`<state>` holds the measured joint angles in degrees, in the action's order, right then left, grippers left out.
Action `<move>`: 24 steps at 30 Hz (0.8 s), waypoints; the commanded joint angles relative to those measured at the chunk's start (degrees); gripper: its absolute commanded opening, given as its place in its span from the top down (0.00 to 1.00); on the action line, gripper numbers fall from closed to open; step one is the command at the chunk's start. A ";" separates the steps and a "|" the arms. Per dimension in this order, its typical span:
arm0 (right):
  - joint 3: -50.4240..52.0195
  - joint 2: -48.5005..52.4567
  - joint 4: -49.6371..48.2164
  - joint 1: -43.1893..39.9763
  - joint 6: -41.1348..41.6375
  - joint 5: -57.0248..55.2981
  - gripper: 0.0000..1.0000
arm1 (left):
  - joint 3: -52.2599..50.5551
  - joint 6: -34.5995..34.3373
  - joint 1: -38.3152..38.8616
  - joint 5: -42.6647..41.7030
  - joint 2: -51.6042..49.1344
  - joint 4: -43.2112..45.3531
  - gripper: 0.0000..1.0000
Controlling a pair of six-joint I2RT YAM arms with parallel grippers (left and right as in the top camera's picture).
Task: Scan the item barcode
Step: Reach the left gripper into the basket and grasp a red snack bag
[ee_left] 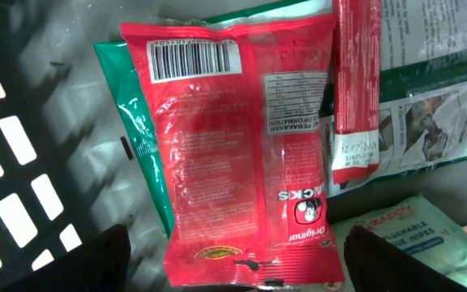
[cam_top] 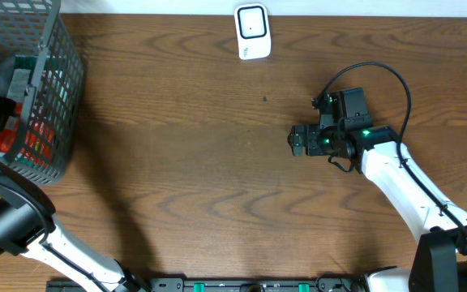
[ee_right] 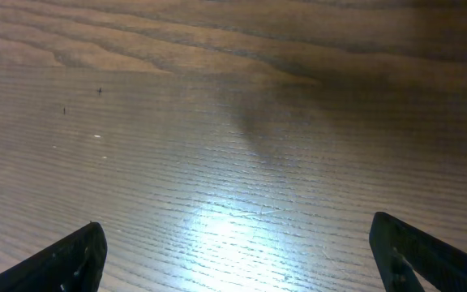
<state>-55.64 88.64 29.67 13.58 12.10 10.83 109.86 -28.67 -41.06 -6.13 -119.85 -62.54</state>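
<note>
You are at the very start: nothing is picked up and nothing is scanned. The red snack packet (ee_left: 233, 154) lies flat inside the basket (cam_top: 59, 89), on top of a green packet (ee_left: 128, 105), with its barcode (ee_left: 191, 58) face up at the end farthest from your left gripper (ee_left: 242, 264). That gripper hangs inside the basket over the packet's near end with its jaws spread wide, one finger on each side of the packet, holding nothing. Whether the fingers touch anything cannot be told from the wrist view. Other goods crowd the basket beside it: a second red packet (ee_left: 357, 89), a glove pack (ee_left: 436, 105) and a wipes pack (ee_left: 412, 235). So close only on the one packet. Your right gripper (ee_right: 237, 259) waits well away from the basket, low over the bare table (cam_top: 201, 162), jaws fully apart and empty. The white scanner (cam_top: 252, 31) stands well apart from the basket, along the table's far edge. What is left, as I judge it, is the whole job: grasp, lift clear of the basket, carry across and present the barcode.
</note>
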 commanded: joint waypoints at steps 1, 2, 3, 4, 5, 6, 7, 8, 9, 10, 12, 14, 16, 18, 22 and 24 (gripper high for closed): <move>0.26 -0.24 -0.22 0.17 -0.17 -0.26 0.01 | -0.28 1.22 -0.28 -0.55 -1.84 -0.15 0.15; 0.26 -0.24 -0.24 0.17 -0.20 -0.28 0.01 | -0.28 1.20 -0.28 -0.55 -2.03 -0.15 0.15; 0.26 -0.24 -0.33 0.17 -0.20 -0.28 0.01 | -0.28 1.20 -0.28 -0.55 -2.27 -0.15 0.15; 0.26 -0.24 -0.37 0.17 -0.17 -0.31 0.01 | -0.31 1.20 -0.28 -0.55 -2.43 -0.15 0.15; 0.26 -0.24 -0.39 0.20 -0.17 -0.28 0.01 | -0.33 1.22 -0.31 -0.55 -2.62 -0.15 0.15; 0.26 -0.24 -0.37 0.17 -0.17 -0.31 0.01 | -0.57 1.22 -0.28 -0.55 -2.71 -0.04 0.15; 0.26 -0.24 -0.37 0.17 -0.20 -0.35 0.01 | -1.44 1.20 -0.28 -0.52 -2.95 0.50 0.15; 0.26 -0.24 -0.37 0.17 -0.20 -0.52 0.01 | -2.05 1.20 -0.31 -0.52 -3.08 0.96 0.15; 0.26 -0.24 -0.37 0.17 -0.17 -0.74 0.01 | -2.75 1.20 -0.28 -0.55 -3.30 1.44 0.15; 0.26 -0.24 -0.37 0.17 -0.17 -1.14 0.01 | -3.28 1.18 -0.28 -0.52 -3.50 1.77 0.15; 0.26 -0.24 -0.35 0.17 -0.17 -1.68 0.01 | -4.37 1.18 -0.26 -0.55 -3.96 2.69 0.15; 0.26 -0.24 -0.37 0.17 -0.17 -1.77 0.01 | -4.98 1.18 -0.28 -0.52 -4.42 3.37 0.15; 0.26 -0.24 -0.37 0.17 -0.17 -1.77 0.01 | -5.70 1.20 -0.28 -0.50 -4.48 4.35 0.15; 0.26 -0.24 -0.37 0.17 -0.17 -1.79 0.01 | -6.25 1.20 -0.35 -0.48 -4.48 5.05 0.15; 0.26 -0.24 -0.37 0.17 -0.17 -1.77 0.01 | -8.00 1.20 -0.33 -0.31 -4.48 6.60 0.15; 0.26 -0.24 -0.37 0.20 -0.17 -1.77 0.01 | -9.51 1.20 -0.35 -0.31 -4.48 7.89 0.15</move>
<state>-55.64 88.64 29.32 13.58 12.10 9.50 102.76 -28.27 -41.06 -6.17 -123.68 -55.44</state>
